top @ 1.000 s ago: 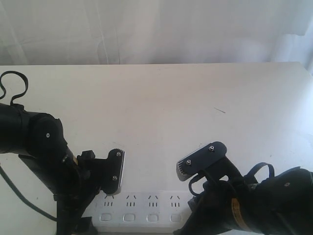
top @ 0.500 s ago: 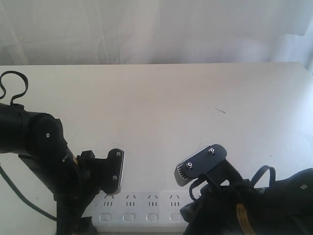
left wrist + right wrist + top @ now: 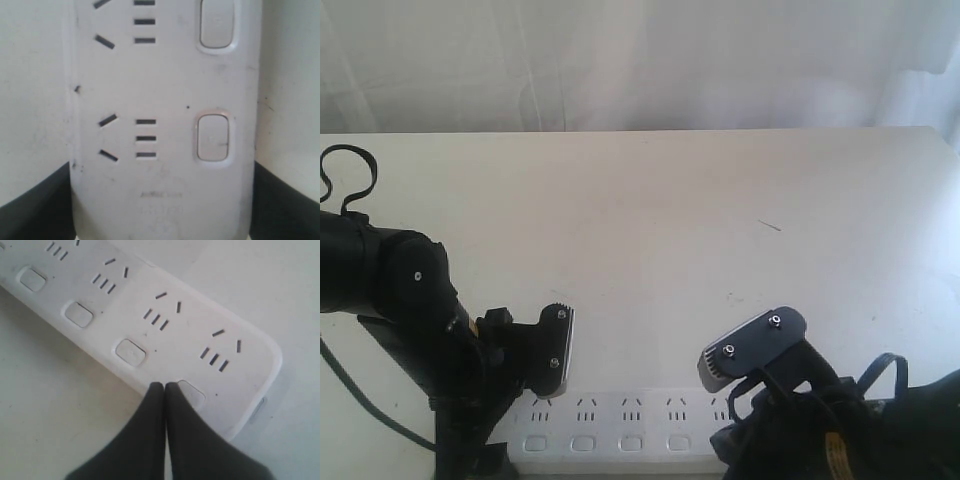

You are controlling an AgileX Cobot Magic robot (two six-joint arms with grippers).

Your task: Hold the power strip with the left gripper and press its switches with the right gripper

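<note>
Power strip [image 3: 610,425] lies on the desk [image 3: 650,230], lower middle of the frame. We see the left claw [image 3: 161,200] clamping its sides; the right claw [image 3: 164,387], pinched together and empty, points beside the end switch [image 3: 192,394].

No legible text. Only a faint embossed mark [image 3: 160,195] on the power strip [image 3: 165,90], between the left gripper's [image 3: 161,215] fingers — too blurred to read.

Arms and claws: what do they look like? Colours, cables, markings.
Both arms are black and jointed, with looping black cables. The left claw has flat black fingers with silver screws. The right claw adds a ribbed grey fingertip and an orange-yellow mark.
</note>
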